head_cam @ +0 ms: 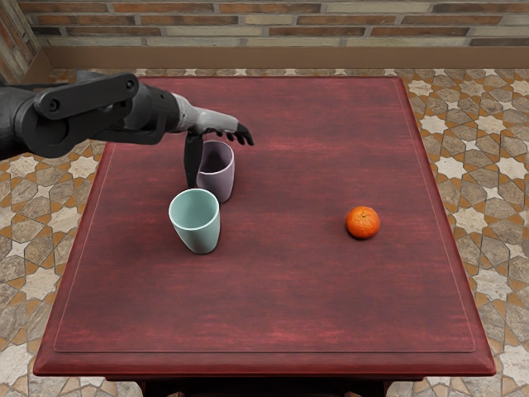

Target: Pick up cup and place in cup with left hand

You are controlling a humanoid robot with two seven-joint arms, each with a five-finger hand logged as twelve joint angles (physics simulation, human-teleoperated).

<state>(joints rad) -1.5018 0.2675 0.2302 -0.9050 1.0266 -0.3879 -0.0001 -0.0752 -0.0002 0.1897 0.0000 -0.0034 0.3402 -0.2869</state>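
L hand (213, 121) open, empty, thumb down by far mauve cup (220, 182); near mint cup (200, 235) un-nested. I've pick-up + nesting TBD.

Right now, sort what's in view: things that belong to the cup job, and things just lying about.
For the job:
- mauve cup, beside the hand
- teal cup
- left hand, open

Just lying about:
- orange, off to the right

The left hand (213, 121) hovers, fingers (244, 135) outstretched, thumb (193, 157) pointing down.
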